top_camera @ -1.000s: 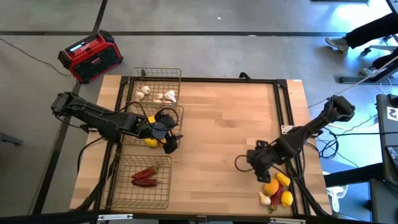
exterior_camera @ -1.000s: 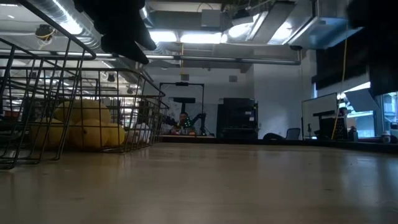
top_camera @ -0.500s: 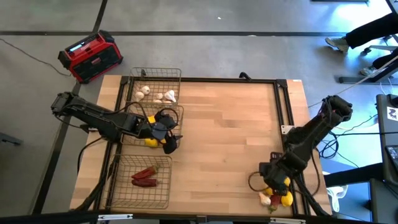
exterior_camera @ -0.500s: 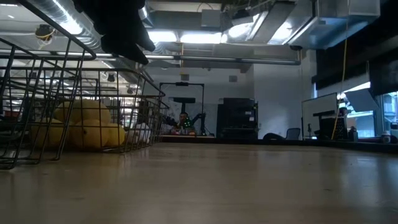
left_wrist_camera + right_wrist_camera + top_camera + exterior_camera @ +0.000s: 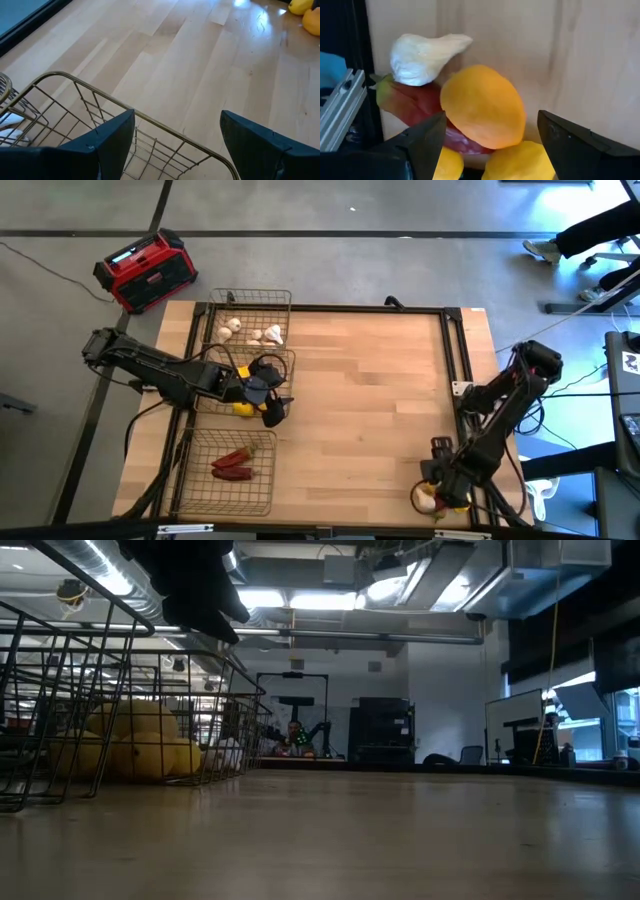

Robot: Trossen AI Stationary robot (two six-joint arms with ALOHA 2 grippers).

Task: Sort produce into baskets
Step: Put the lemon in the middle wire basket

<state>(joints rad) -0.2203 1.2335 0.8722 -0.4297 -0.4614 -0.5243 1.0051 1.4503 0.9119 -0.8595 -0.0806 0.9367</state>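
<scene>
The right pincer (image 5: 437, 492) hangs over the heap of unsorted produce at the counter's (image 5: 370, 400) near right corner, its fingers (image 5: 420, 137) spread wide with nothing between them. Under it in the right wrist view lie an orange citrus (image 5: 484, 107) on top of a red chili (image 5: 415, 107), a garlic bulb (image 5: 422, 57) touching the chili, and lemons (image 5: 517, 161) just beside them. The left pincer (image 5: 275, 408) hovers at the edge of the middle basket (image 5: 283, 363), also wide open and holding nothing. That basket holds lemons (image 5: 140, 745). The far basket (image 5: 250, 305) holds several garlic bulbs (image 5: 232, 327), and the near basket (image 5: 190, 480) holds 2 red chilies (image 5: 232, 465). All 3 baskets stand in a row along the counter's left side. A red-and-black box (image 5: 145, 270) sits on the floor beyond the counter's far left corner.
</scene>
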